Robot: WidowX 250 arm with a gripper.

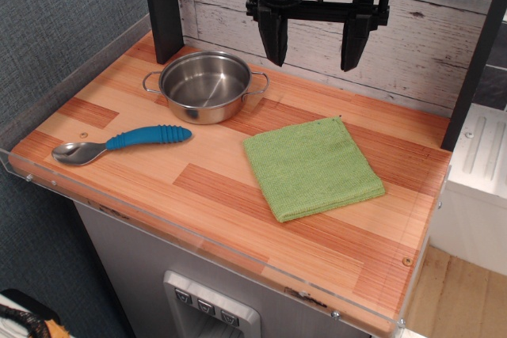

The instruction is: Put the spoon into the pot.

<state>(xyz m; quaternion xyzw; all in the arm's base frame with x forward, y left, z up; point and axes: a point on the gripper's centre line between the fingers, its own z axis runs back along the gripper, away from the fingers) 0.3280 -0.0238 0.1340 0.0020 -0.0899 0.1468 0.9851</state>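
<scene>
The spoon lies flat on the wooden table near the front left, its shiny metal bowl pointing left and its ribbed blue handle pointing right. The pot stands upright behind it at the back left, empty, with a wire loop handle on each side. My gripper hangs in the air at the back, to the right of the pot and above the table. Its two black fingers are spread wide apart and hold nothing.
A folded green cloth lies on the table right of centre. A black post stands just behind the pot. A clear plastic rim lines the table's front and left edges. A white plank wall backs the table.
</scene>
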